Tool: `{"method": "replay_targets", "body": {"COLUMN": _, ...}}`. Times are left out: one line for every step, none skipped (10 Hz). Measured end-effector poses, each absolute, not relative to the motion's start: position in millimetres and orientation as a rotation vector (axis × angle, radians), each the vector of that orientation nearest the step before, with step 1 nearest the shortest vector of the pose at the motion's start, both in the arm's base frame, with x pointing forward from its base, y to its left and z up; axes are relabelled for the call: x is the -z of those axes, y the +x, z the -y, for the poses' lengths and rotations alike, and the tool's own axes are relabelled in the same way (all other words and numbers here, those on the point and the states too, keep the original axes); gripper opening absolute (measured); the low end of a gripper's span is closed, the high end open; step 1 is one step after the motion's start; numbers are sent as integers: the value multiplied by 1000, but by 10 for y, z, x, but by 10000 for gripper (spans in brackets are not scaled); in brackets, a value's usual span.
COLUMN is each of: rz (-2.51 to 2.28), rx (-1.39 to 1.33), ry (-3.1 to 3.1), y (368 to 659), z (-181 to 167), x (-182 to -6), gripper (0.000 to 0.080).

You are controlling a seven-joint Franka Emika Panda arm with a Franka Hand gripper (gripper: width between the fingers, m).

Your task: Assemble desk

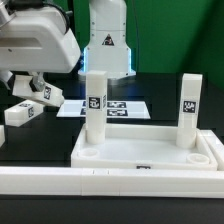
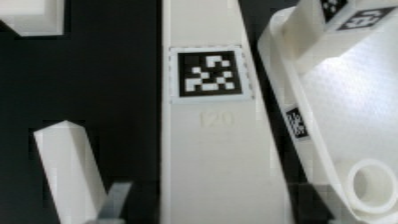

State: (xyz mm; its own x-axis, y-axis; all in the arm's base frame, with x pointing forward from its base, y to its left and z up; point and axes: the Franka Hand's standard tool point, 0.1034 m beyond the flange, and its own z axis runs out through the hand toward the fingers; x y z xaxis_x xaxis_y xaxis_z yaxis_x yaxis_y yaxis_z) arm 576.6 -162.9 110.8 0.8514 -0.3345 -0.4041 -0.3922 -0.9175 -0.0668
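Note:
The white tray-like tabletop (image 1: 150,152) lies near the front with two white legs standing upright in its sockets, one at the exterior view's left (image 1: 95,105) and one at its right (image 1: 188,105). My gripper (image 1: 40,90) is left of the tabletop, shut on a third leg (image 1: 47,94). In the wrist view this tagged leg (image 2: 214,90) runs lengthwise between my fingers (image 2: 119,200), with the gripper (image 2: 214,205) astride it. A fourth leg (image 1: 22,113) lies loose on the table; it also shows in the wrist view (image 2: 63,170). The tabletop rim (image 2: 329,90) is close beside the held leg.
The marker board (image 1: 125,105) lies flat behind the tabletop. A long white border bar (image 1: 60,182) runs along the front, with another at the exterior view's right (image 1: 5,125). The robot base (image 1: 108,45) stands at the back.

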Motion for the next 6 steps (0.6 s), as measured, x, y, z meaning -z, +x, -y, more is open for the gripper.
{"method": "replay_targets", "body": {"rz": -582, "rx": -436, "ry": -2932, "y": 5836, "z": 1641, "x": -1107, "gripper": 291}}
{"method": "replay_targets", "body": {"rz": -597, "rx": -286, "ry": -2975, "y": 5847, "z": 1649, "x": -1113, "gripper": 291}}
{"method": "replay_targets", "body": {"rz": -613, "rx": -228, "ry": -2986, "y": 5825, "z": 1622, "x": -1122, "gripper": 291}}
{"method": "replay_targets", "body": {"rz": -610, "rx": -90, "ry": -3014, "y": 5970, "z": 1547, "x": -1198, "gripper": 291}}
{"method": "replay_targets", "body": {"rz": -587, "rx": 26, "ry": -3034, "y": 6079, "z": 1464, "x": -1289, "gripper": 291}}
{"method": "replay_targets", "body": {"rz": -581, "rx": 147, "ry": -3050, "y": 6185, "z": 1383, "x": -1347, "gripper": 291}}
